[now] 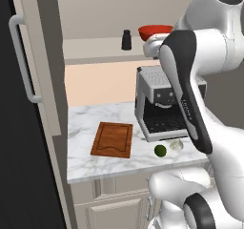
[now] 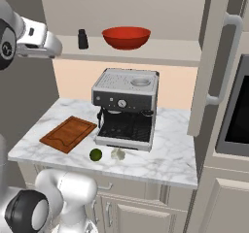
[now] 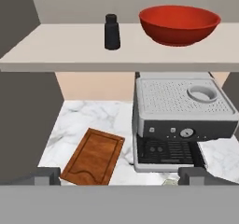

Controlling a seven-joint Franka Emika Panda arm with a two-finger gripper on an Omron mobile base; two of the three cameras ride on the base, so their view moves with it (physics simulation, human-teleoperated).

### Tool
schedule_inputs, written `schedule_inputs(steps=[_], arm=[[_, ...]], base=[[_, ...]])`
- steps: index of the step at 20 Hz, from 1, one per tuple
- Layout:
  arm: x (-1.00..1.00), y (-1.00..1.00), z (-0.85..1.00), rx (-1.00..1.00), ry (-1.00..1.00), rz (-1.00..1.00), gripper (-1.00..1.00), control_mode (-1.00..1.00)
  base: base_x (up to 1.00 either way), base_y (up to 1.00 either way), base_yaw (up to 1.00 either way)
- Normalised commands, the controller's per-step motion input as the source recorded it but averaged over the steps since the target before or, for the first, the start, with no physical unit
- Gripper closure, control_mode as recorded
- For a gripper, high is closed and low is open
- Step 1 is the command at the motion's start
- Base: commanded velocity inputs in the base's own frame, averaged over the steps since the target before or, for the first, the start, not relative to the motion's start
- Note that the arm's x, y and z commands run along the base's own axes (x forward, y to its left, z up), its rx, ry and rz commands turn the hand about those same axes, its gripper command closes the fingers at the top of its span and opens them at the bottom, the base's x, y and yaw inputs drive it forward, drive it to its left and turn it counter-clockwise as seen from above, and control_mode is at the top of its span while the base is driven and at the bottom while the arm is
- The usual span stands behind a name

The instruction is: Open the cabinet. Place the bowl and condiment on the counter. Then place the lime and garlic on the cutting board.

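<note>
Our gripper hangs spread wide and empty in front of the open cabinet, level with its shelf and well short of it, its two dark tips framing the scene from below in the hand view. Both doors stand swung out, so we judge the next step to be fetching the bowl, which sits on the shelf near the right, with the condiment standing upright close by to its left. For a clean pick we would advance straight in, drop one finger inside the bowl and one outside its near wall, and pinch the rim; the glossy, curved side looks likely to slip if we try to span it. We should also keep clear of the condiment, which could tip. Below, the counter carries the cutting board on the left, bare; a coffee machine stands at centre, and the lime and garlic lie just in front of it, close together near the counter's front edge.
</note>
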Motion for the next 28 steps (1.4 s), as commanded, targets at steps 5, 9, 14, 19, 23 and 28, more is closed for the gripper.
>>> schedule_inputs(steps=[5,9,14,19,23,28], arm=[[0.29,0.28,-0.11,-0.08,0.00,0.00,-1.00,-1.00],[0.33,0.12,-0.13,-0.07,-0.01,0.00,-1.00,-1.00],[0.44,0.01,-0.02,0.00,0.00,0.00,-1.00,-1.00],[0.42,0.00,-0.06,0.00,0.00,0.00,-1.00,-1.00],[0.38,0.00,-0.06,0.00,-0.01,0.00,-1.00,-1.00],[0.29,0.00,-0.09,0.00,-0.04,0.00,-1.00,-1.00]], base=[[0.00,0.00,0.00],[0.00,0.00,0.00],[0.00,0.00,0.00],[0.00,0.00,0.00],[0.00,0.00,0.00],[0.00,0.00,0.00]])
